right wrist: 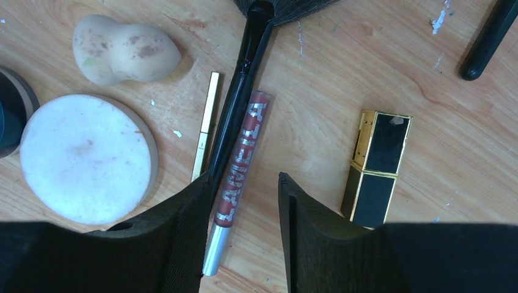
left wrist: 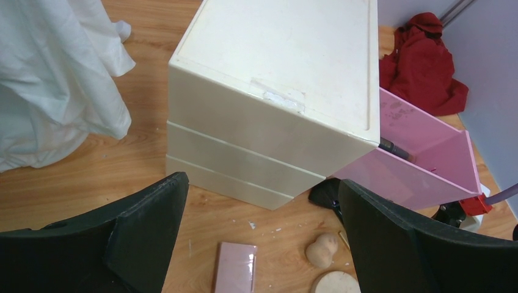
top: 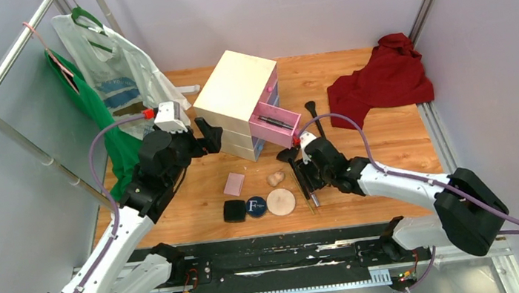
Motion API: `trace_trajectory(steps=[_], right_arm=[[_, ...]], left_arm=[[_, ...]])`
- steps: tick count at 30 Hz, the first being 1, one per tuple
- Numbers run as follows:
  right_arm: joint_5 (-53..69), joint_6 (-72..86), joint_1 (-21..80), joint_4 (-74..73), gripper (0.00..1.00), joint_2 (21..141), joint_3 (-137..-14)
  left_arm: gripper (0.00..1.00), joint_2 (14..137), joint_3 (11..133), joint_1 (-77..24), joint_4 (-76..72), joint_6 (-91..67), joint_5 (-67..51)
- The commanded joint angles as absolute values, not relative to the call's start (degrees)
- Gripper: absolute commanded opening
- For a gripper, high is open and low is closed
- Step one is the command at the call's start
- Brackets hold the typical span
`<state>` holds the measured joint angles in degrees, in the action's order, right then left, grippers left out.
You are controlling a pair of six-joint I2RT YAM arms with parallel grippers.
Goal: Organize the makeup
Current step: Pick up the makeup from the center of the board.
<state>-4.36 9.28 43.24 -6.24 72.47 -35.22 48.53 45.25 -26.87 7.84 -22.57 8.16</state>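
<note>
While the left claw (left wrist: 262,183) hangs wide open and empty beside the cream chest (left wrist: 275,73), whose pink drawer (left wrist: 427,152) stands pulled out, the right claw (right wrist: 243,183) straddles a red-brown lip gloss tube (right wrist: 241,146) lying on the bench (right wrist: 317,73), jaws half open and not yet pinching it. A black brush (right wrist: 241,79) lies against the tube, with a gold pencil (right wrist: 206,122) alongside and the black-gold lipstick (right wrist: 375,168) near. Left of them the beige puff (top: 280,201), navy compact (top: 255,207) and black square compact (top: 234,211) sit in a row.

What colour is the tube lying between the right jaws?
The tube is reddish-brown with silver lettering and a silver end; clearest in the right wrist view.
</note>
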Motion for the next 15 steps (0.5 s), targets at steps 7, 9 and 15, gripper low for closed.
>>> trace_trajectory(steps=[7,9,15], right_arm=[[-6.17,10.27,43.00,-2.30,0.41,74.81,-32.88],[-6.23,10.36,42.97,-2.03,0.41,75.03,-32.58],[-6.97,10.46,42.80,-2.06,0.39,75.03,-31.93]], left_arm=[[0.98,48.60,44.83,-27.33,5.89,-22.24,8.44],[0.98,48.73,44.75,-27.33,5.82,-22.36,8.35],[0.98,48.87,44.74,-27.33,5.76,-22.32,8.28]])
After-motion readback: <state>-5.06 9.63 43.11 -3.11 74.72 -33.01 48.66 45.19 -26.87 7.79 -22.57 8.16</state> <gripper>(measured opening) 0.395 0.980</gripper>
